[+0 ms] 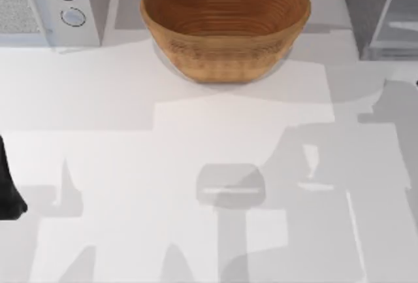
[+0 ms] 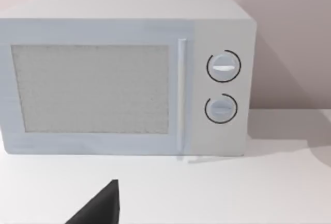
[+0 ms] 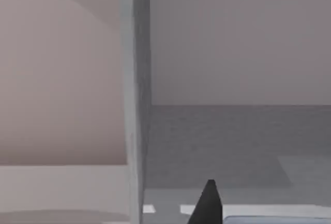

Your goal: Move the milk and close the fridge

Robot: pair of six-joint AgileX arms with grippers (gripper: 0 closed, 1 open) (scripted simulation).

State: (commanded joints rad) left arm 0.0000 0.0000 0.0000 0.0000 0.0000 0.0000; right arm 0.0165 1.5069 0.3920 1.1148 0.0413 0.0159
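Dark-grey and speckled, the fridge [image 1: 372, 8] stands at the far right corner of the white bench [image 1: 130, 165], its pale-framed inside open toward the near side; in the right wrist view the pale front edge [image 3: 135, 100] of its left side wall runs upright beside the grey interior [image 3: 238, 141]. As a large rigid cabinet it will probably stay put under a push, and the door is likely light and free on its hinge, so a flat press on the outer face near the free edge looks like the best place to act. Its long axis is vertical, and the open front faces the near side of the bench. The milk cannot be placed from these views, so its grip and heading are guesses: a small carton would be light, a little crushable and smooth-sided, best pinched across its middle. A wicker basket [image 1: 225, 25] sits at the far centre and a white microwave [image 2: 124, 76] at the far left. The left hand [image 1: 8, 195] waits at the left edge, the right hand [image 3: 207, 206] faces the fridge, and I cannot tell whether either is apart or together.
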